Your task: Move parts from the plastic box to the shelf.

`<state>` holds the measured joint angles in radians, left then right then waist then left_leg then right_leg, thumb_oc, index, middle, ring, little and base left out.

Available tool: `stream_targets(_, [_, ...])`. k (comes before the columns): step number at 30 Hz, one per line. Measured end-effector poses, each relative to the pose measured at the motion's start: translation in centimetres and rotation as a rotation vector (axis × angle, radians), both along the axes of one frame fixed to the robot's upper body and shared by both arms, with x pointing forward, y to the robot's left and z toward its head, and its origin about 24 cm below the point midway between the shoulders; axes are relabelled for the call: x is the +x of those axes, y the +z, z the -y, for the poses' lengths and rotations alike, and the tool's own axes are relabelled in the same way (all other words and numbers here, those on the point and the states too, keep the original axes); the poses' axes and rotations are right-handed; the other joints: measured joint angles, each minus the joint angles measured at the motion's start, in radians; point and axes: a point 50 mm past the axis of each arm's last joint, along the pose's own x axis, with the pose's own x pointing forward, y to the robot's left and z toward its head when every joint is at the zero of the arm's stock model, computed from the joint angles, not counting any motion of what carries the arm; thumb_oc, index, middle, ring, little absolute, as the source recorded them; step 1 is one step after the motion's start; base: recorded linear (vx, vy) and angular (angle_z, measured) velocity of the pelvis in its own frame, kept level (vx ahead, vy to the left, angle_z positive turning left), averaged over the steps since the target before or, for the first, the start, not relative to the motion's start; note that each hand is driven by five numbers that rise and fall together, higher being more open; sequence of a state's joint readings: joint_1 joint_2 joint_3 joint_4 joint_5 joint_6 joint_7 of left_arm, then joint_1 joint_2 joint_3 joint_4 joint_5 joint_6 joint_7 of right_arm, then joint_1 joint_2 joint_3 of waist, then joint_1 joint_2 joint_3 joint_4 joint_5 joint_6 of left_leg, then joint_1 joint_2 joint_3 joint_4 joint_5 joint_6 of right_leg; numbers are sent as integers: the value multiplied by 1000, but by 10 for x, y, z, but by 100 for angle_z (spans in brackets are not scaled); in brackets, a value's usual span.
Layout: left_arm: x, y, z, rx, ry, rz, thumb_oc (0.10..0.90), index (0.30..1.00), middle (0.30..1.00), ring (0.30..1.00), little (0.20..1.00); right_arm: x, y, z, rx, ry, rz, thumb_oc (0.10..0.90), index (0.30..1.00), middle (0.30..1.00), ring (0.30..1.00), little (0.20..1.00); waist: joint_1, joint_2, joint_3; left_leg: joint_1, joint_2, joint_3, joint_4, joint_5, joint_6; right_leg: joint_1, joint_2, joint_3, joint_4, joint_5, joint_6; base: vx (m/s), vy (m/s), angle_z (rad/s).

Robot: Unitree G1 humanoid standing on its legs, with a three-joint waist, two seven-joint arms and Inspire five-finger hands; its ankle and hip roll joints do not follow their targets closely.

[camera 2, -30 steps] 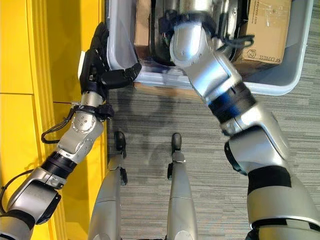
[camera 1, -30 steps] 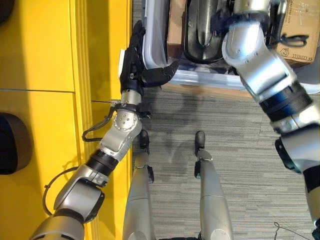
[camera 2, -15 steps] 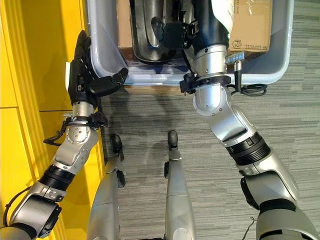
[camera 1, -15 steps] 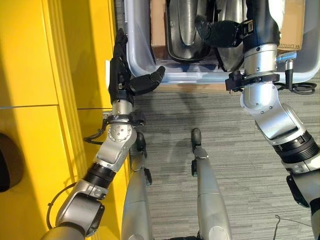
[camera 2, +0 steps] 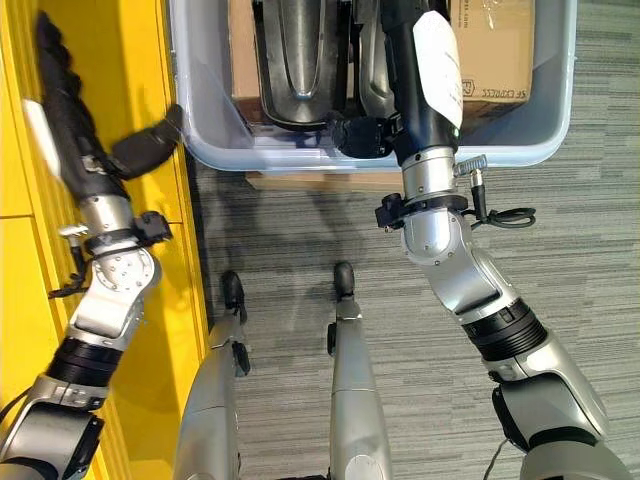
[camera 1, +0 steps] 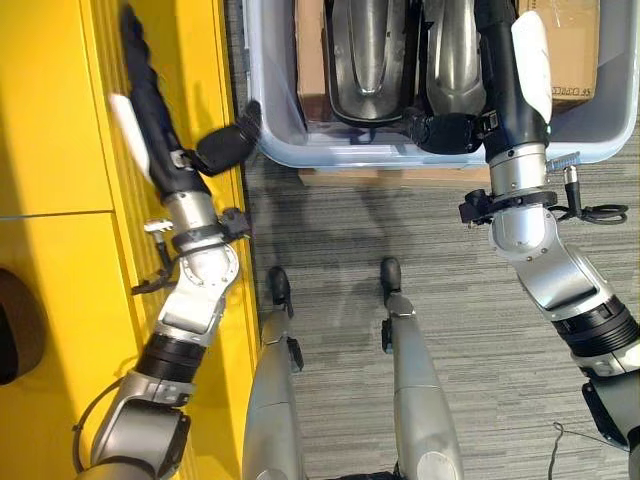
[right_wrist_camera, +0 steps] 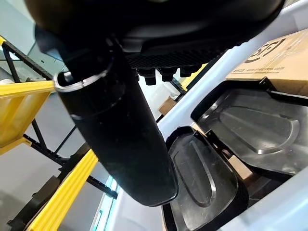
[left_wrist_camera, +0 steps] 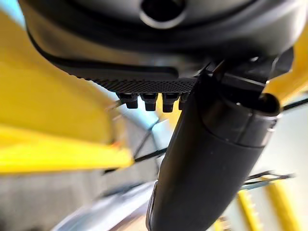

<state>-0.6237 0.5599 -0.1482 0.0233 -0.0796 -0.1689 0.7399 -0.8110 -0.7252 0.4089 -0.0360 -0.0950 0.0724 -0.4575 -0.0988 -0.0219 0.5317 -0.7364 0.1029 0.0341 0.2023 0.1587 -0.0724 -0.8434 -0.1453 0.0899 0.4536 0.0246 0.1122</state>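
A translucent grey plastic box (camera 1: 400, 155) stands on the floor ahead. It holds black moulded parts (camera 1: 365, 60) side by side and a cardboard carton (camera 1: 575, 60). My right hand (camera 1: 500, 70) reaches into the box over the right-hand black part (right_wrist_camera: 255, 130), fingers straight, thumb (right_wrist_camera: 120, 130) out to the side, holding nothing. My left hand (camera 1: 150, 110) is raised over the yellow shelf (camera 1: 60, 150) to the box's left, open and holding nothing, its thumb (camera 1: 225, 145) pointing at the box's near left corner.
The yellow shelf runs down the whole left side, with a dark rounded object (camera 1: 15, 325) on it at the left edge. Grey carpet (camera 1: 450, 330) lies in front of the box. A flat brown board (camera 1: 380, 177) shows under the box's near rim.
My left hand has left the box's near left corner and swung left over the yellow shelf. My right hand has drawn back toward the box's near rim and lowered.
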Motion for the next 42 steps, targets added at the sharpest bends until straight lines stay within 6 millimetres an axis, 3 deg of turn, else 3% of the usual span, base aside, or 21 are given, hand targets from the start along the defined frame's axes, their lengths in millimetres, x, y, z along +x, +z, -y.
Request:
stream_targets(9, [-4, 20, 5, 89, 49, 93, 900, 1000, 1000, 1000, 1000, -1, 0, -3, -115, -36, 30, 900, 1000, 1000, 1000, 1000, -1, 5, 2, 18, 0, -7, -4, -1, -3, 18, -2, -10, 9, -12, -5, -10, 9, 2])
stream_targets(16, [4, 14, 29, -79, -368, 5, 900, 1000, 1000, 1000, 1000, -2, 8, -12, -266, -76, 97, 900, 1000, 1000, 1000, 1000, 6, 6, 2, 30, 0, -13, -3, 5, -12, 32, -2, -15, 9, -15, -5, -23, -29, 1])
stream_targets(21, [6, -1, 66, -35, -569, -66, 900, 1000, 1000, 1000, 1000, 5, 15, -35, -451, -77, 131, 900, 1000, 1000, 1000, 1000, 6, 6, 2, 29, 2, -16, -1, 0, -5, 32, 0, -18, 11, -16, -6, -19, -59, 0])
stream_targets(24, [6, -8, 78, -10, -611, -96, 900, 1000, 1000, 1000, 1000, 12, 13, -40, -497, -81, 109, 900, 1000, 1000, 1000, 1000, 7, 6, 2, 24, 3, -20, -1, 0, -5, 31, 1, -20, 9, -16, -8, -8, -61, 1])
stream_targets(36, [9, -13, 74, 5, -605, -114, 900, 1000, 1000, 1000, 1000, 22, 12, -40, -702, -171, 74, 900, 1000, 1000, 1000, 1000, 33, 5, 3, -18, 7, -49, 0, 4, -14, 10, 1, -52, 3, -25, -11, -6, -47, 5])
stream_targets(42, [6, -15, 64, 41, -598, -97, 900, 1000, 1000, 1000, 1000, 23, 18, -20, -742, -256, 66, 900, 1000, 1000, 1000, 1000, 40, 3, 3, -35, 9, -67, 1, 3, -14, 4, -2, -72, 5, -32, -15, -4, -30, 6])
